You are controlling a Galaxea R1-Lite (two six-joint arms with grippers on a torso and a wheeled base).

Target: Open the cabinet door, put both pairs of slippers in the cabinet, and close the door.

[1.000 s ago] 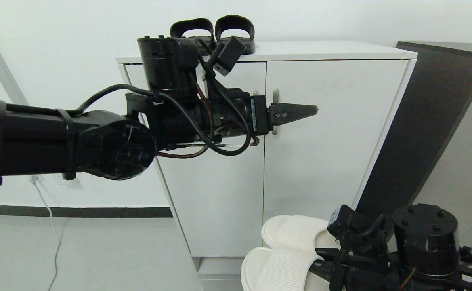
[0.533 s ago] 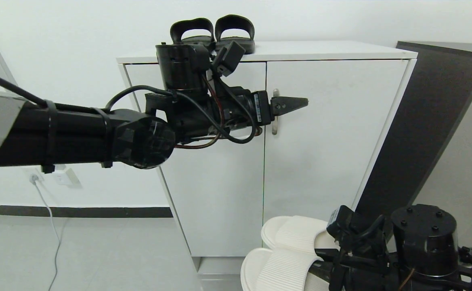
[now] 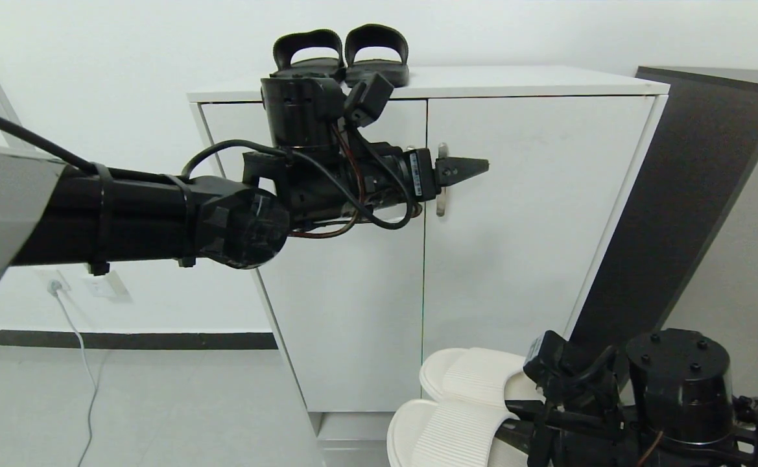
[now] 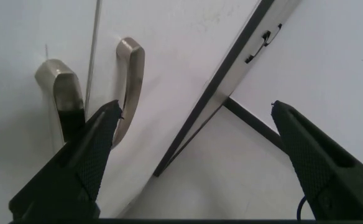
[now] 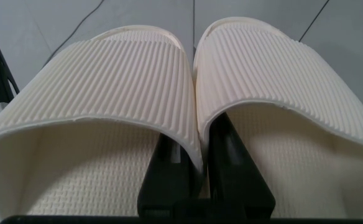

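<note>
I see the left gripper spread wide just at the handle of the shut cabinet door, right gripper pinching the white slippers low before it, black slippers on the cabinet top.

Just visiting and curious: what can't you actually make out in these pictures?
Head view: inside of the white two-door cabinet, behind its shut doors.
Head view: black slide slippers, partly behind the left arm.
Head view: cream ribbed slippers, cut by the bottom edge.
Right wrist view: right gripper tips, buried inside those slippers.
</note>
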